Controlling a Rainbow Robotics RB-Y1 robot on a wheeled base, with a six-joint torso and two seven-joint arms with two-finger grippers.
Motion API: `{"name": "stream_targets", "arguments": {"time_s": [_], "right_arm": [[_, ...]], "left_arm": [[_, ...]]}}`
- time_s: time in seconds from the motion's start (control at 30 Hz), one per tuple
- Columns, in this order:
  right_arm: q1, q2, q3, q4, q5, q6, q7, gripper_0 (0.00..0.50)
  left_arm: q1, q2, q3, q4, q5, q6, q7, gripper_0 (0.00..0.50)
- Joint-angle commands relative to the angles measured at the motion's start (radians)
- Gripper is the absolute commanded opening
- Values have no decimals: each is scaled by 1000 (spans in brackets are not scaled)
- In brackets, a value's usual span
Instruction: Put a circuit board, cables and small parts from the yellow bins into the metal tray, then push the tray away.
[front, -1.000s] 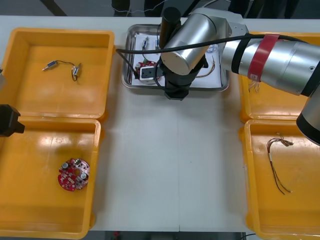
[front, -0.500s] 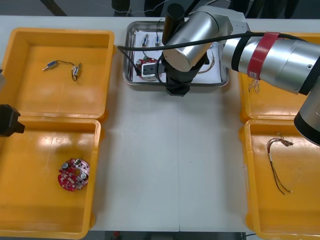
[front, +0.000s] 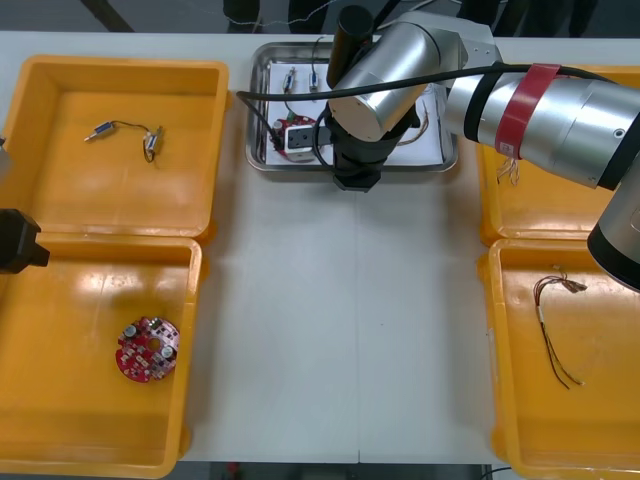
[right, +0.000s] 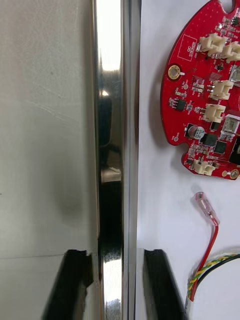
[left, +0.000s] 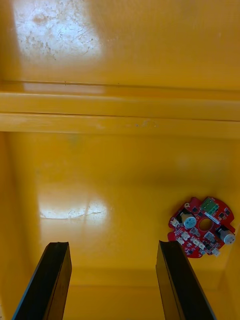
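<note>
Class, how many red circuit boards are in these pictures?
2. One board lies in the near left bin; the other board lies in the tray. The right arm covers part of the tray, so more may be hidden.

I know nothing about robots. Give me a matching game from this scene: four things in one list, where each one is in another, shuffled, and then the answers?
Things
1. right gripper
2. left gripper
3. red and yellow cable
4. small metal parts

Places
A. in the far left yellow bin
B. open, above the near left yellow bin
C. fingers astride the near rim of the metal tray
D. on the tray's white inside

Pairs: 1-C, 2-B, 3-D, 4-A
</note>
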Motion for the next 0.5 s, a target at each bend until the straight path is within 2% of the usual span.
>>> {"name": "stream_targets", "arguments": {"time_s": [0.03,0.2,0.33,0.5], "right_arm": [[-65,14,-43,2,-9,-8,39,500],[-65,14,-78,1,-42,49,31,500],[-63,12,-130,-22,-56,150,20,500],[-51,-25,-185,-93,-62,268,-7,500]], "left_arm": [[14,-8,33,-27,-6,-3,-70,500],[14,-8,33,-27,-6,-3,-70,500],[14,-8,33,-27,-6,-3,-70,500],[14,-8,33,-27,-6,-3,-70,500]]}}
